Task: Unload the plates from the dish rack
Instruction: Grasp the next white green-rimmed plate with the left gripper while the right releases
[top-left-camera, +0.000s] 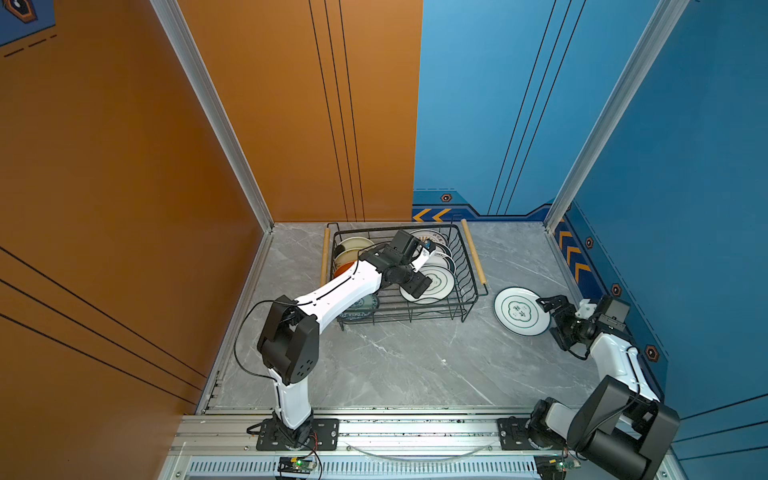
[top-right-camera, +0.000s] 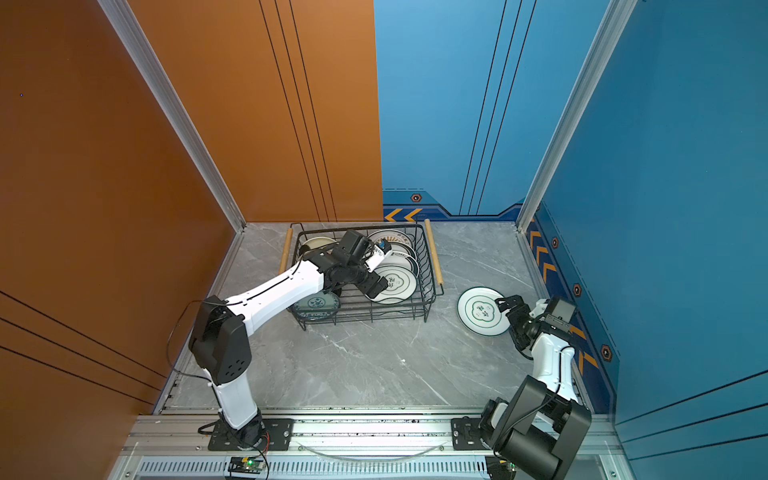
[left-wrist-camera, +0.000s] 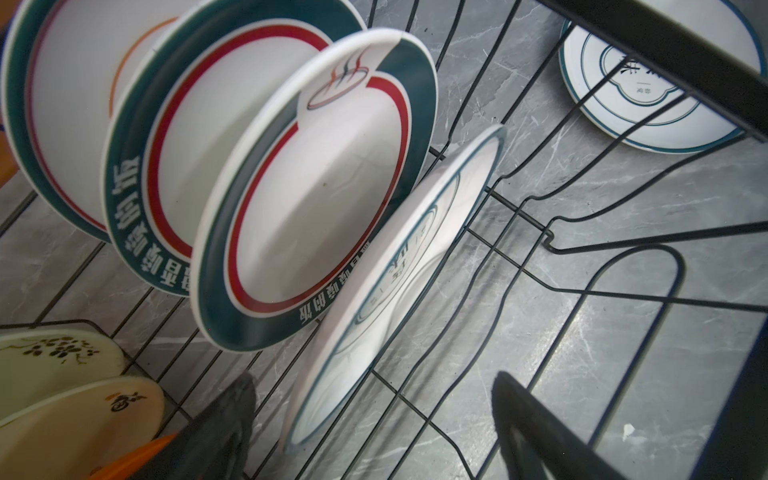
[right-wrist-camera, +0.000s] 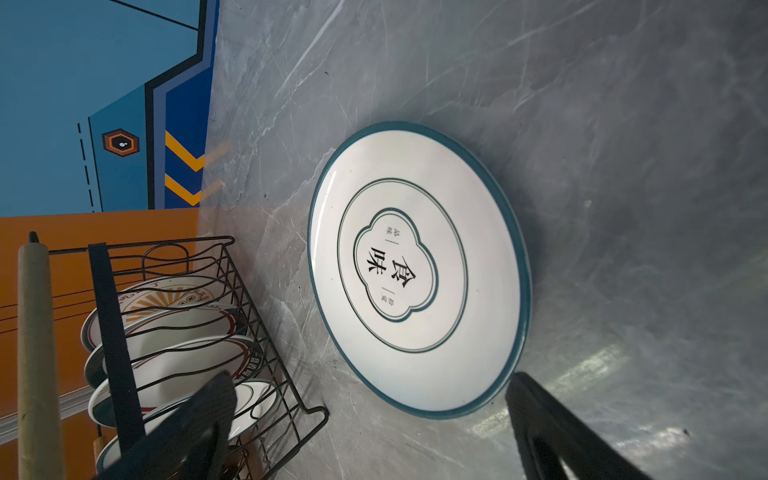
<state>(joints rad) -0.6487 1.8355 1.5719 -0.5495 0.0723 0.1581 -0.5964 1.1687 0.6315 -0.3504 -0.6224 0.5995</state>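
— So, biggest first: where do we stand?
— Our worktop (top-left-camera: 415, 365) carries the dish rack (top-left-camera: 468, 270), and our left gripper (left-wrist-camera: 374, 376) is down inside it, jaws apart, holding nothing.
— What do we face there?
— A row of plates (left-wrist-camera: 199, 137) stands on edge ahead of the jaws. The nearest, a leaning white plate (left-wrist-camera: 386, 291), has its lower edge between the jaws, close to the one on the row's side and apart from the other. It seems to rest against a dark-rimmed plate (left-wrist-camera: 316, 199) beyond it.
— Its lie?
— Nearly edge-on, running away from the jaws, so its thickness sits across their closing line. We judge a pinch on that rim comes next.
— And our right gripper (right-wrist-camera: 370, 374)?
— Outside the rack, jaws apart, empty; one unloaded plate (right-wrist-camera: 415, 270) lies flat just ahead of them. Our right arm is nearer.
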